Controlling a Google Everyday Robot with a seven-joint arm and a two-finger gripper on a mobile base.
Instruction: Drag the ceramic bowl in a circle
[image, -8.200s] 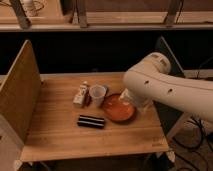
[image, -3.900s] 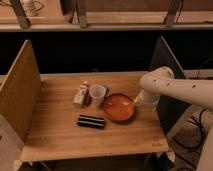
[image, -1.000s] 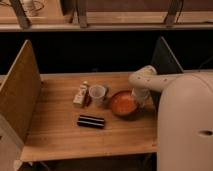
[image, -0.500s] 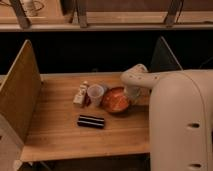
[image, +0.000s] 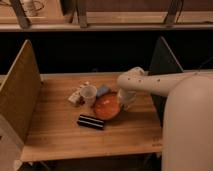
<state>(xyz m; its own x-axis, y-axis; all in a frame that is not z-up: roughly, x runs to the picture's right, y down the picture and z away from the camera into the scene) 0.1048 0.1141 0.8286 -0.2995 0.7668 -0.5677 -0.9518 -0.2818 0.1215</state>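
Note:
The ceramic bowl (image: 106, 106) is a shallow, glossy orange-red dish near the middle of the wooden table (image: 55, 135). My gripper (image: 124, 102) is at the bowl's right rim, reaching down from the white arm (image: 150, 82) that comes in from the right. The bowl sits close to the small white cup (image: 88, 93) on its left and just above the black bar (image: 90, 121).
A blue item (image: 103, 90) lies behind the bowl. A small packet (image: 76, 96) lies left of the cup. A wooden panel (image: 20, 90) stands along the table's left side and a dark panel (image: 162, 57) at the right. The robot's white body (image: 190, 130) fills the right.
The bowl has slid left and toward the front with the gripper at its rim, ending nearer the cup and the black bar. The arm has swung further left.

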